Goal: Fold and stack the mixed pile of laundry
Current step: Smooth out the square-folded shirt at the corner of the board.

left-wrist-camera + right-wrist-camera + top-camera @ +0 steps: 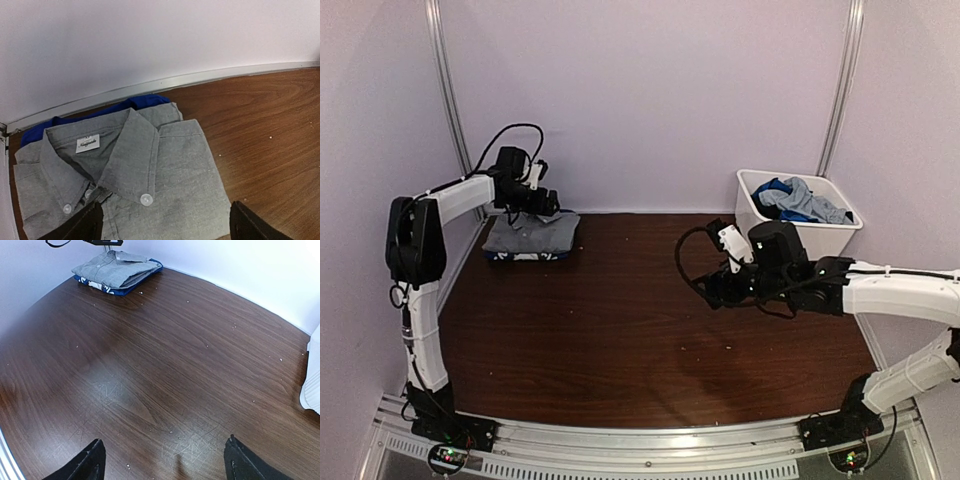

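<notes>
1. While the table (620,330) spans both arms, unfolded laundry shows only at its back-right; I judge the next step to be a fetch from there.
2. Back-right near the wall sits the bin (845,232), holding a loose pile (798,200) of blue and grey cloth; no clear long axis.
3. Back-left sits the stack (532,238): grey shirt (150,180) folded on top of a blue piece (100,112), collar toward the wall.
4. Nearer to the bin is the right gripper (160,465): jaws wide, empty, aimed left across the table, so the bin lies off to its right side, not ahead.
5. Over the stack hangs the left gripper (165,227), just above the shirt, jaws wide, holding nothing, well apart from the bin.
</notes>
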Robot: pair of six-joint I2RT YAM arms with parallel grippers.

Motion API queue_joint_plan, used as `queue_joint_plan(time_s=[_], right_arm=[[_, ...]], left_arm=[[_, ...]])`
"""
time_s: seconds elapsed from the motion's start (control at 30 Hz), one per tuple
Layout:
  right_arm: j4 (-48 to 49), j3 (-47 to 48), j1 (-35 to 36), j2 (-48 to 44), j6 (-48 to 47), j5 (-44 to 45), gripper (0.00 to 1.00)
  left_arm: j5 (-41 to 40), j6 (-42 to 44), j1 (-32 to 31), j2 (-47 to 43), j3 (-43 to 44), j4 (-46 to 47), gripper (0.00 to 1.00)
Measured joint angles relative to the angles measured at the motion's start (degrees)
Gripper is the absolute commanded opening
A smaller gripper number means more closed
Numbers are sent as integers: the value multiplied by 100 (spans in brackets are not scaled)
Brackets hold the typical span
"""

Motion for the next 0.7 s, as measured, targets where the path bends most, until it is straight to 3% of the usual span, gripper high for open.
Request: queue_joint_plan(time_s=[0.33,0.6,0.7], right_arm=[[-85,-85,-111,-28,107,-83,81],[-101,-87,-153,-24,118,-219,82],[-138,-83,-201,-24,101,-238,84]], left_arm=[[302,-345,273,1342,372,0,82],[417,-466,490,1331,256,236,97],[170,-518,487,1193,190,166,98]])
